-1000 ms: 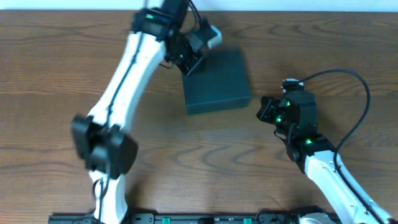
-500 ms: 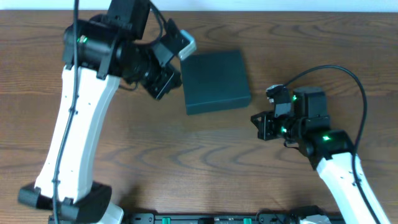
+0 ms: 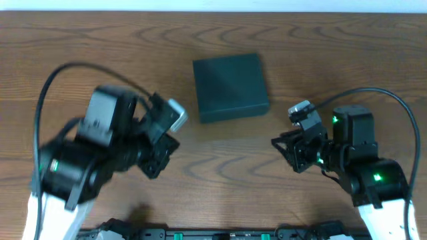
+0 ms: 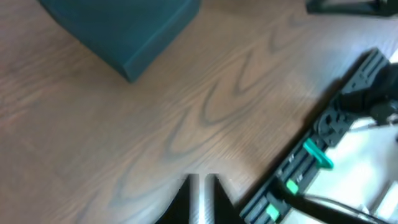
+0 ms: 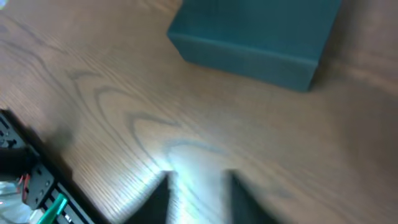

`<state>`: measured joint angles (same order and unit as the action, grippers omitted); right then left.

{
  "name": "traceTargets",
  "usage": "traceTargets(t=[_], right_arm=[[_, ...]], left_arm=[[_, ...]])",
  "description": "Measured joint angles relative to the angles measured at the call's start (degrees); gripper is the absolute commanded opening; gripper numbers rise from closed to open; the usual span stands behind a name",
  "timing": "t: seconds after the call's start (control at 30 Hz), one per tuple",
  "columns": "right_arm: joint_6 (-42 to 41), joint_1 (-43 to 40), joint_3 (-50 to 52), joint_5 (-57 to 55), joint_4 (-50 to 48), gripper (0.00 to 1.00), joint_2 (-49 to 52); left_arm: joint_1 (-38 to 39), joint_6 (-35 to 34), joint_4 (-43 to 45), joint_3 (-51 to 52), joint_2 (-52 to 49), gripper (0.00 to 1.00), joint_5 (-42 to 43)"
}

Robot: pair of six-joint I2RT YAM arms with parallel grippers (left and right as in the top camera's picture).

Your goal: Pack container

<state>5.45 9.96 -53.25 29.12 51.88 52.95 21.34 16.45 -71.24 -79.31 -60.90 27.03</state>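
The container point(image 3: 230, 85), a dark teal-black square cardboard box, lies flat on the wooden table point(image 3: 200, 193) with its lid closed, in the far middle part of the table when seen from overhead. Nothing touches it, and both arms are apart from it on the near side. The left end effector point(image 3: 162, 143) is to the near left of the container and points about toward it, with a light grey block on its upper side; the left arm behind it looks blurred. In the left wrist view its two dark fingers point(image 4: 180, 205) show only at the bottom edge, close to each other and blurred, so I cannot tell if they touch or leave a small gap; no object is seen between them. The right end effector point(image 3: 290, 152) is to the near right of the container, a little closer to it than the left one. In the right wrist view its fingers point(image 5: 158, 196) stand clearly apart with only bare table between them, and the container lies ahead of them. A black rail with green parts point(image 4: 311, 155) runs along the near edge of the table.
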Motion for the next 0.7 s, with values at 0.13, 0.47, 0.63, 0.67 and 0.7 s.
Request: traceTargets(t=[0.13,0.47,0.63,0.67,0.7], right_arm=[[0.48,0.0,-0.04,-0.02,-0.24,0.99,-0.04],[0.68,0.0,-0.04,0.0,0.15,0.99,0.2],[0.68,0.0,-0.04,0.0,0.15,0.99,0.2],[0.68,0.0,-0.04,0.0,0.17,0.99,0.2],[0.68,0.0,-0.04,0.0,0.15,0.99,0.2]], left_arm=[[0.04,-4.83,1.11,5.22,4.76,0.95,-0.83],[0.04,-7.96,-3.32,5.79,4.37,0.95,-1.77],[0.04,-8.35,-3.32,5.79,4.37,0.95,-1.77],[0.04,-8.55,-3.32,5.79,4.37,0.95,-1.77],[0.04,-8.59,-3.32,5.79,4.37,0.95,-1.77]])
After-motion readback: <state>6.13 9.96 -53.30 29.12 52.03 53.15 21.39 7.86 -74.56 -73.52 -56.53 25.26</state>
